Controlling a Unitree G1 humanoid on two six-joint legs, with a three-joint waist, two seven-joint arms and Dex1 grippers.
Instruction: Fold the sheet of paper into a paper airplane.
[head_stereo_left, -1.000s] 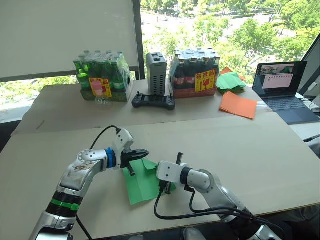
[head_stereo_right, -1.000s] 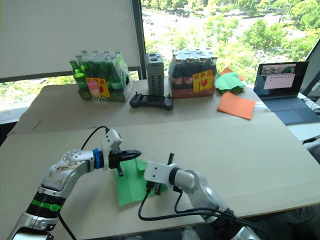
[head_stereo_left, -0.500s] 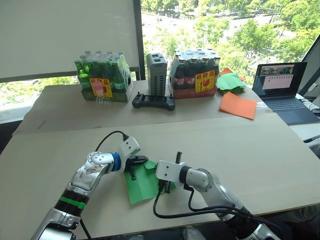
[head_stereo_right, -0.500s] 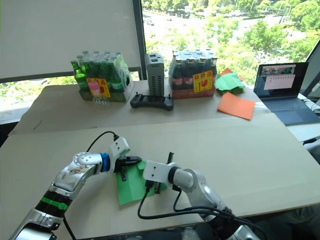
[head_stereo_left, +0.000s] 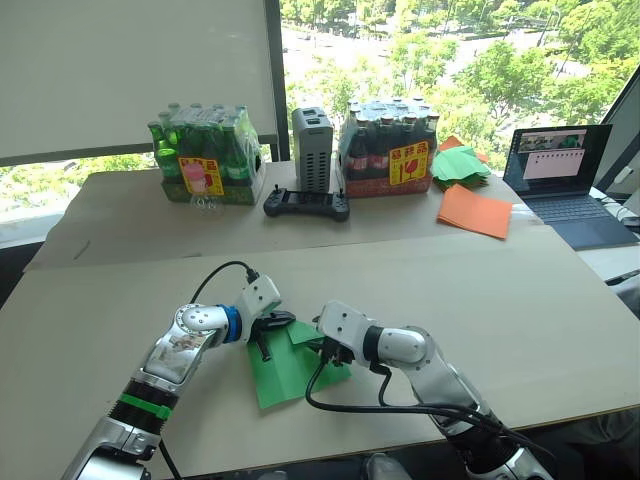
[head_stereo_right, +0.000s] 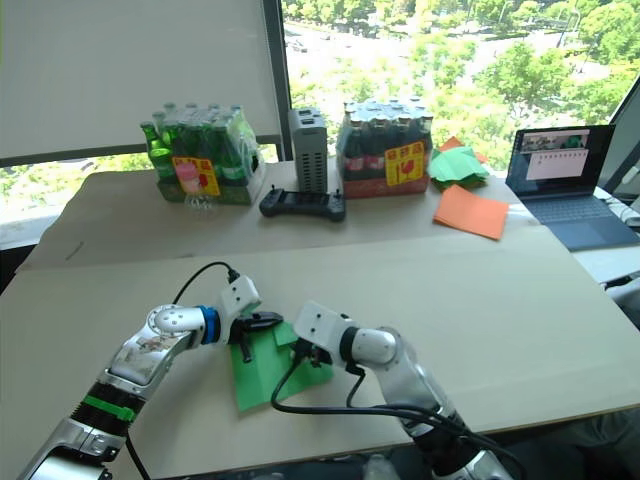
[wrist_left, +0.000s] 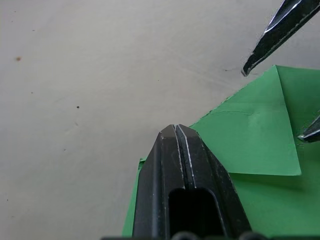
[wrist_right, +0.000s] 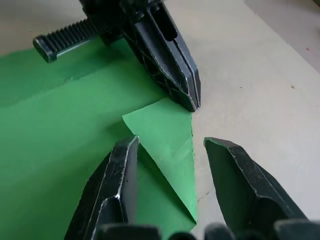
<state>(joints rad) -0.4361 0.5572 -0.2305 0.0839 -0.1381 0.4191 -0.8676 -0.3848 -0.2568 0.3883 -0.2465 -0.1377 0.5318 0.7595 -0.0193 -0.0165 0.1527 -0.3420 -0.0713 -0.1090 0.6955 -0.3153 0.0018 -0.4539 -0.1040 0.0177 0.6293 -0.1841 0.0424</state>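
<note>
The sheet of paper lies flat near the front edge of the table, bright green, creased, one far corner folded over into a small triangle. The left gripper, fingers pressed together, rests its tip at that flap's edge; whether it pinches paper is unclear. The right gripper, fingers spread apart, straddles the flap and holds nothing. Farther back stand two shrink-wrapped bottle packs, a controller, orange sheets and a laptop, before a window.

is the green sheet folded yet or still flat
Partly folded: the sheet of paper has one corner turned over as a triangular flap; the rest lies flat on the table.
</note>
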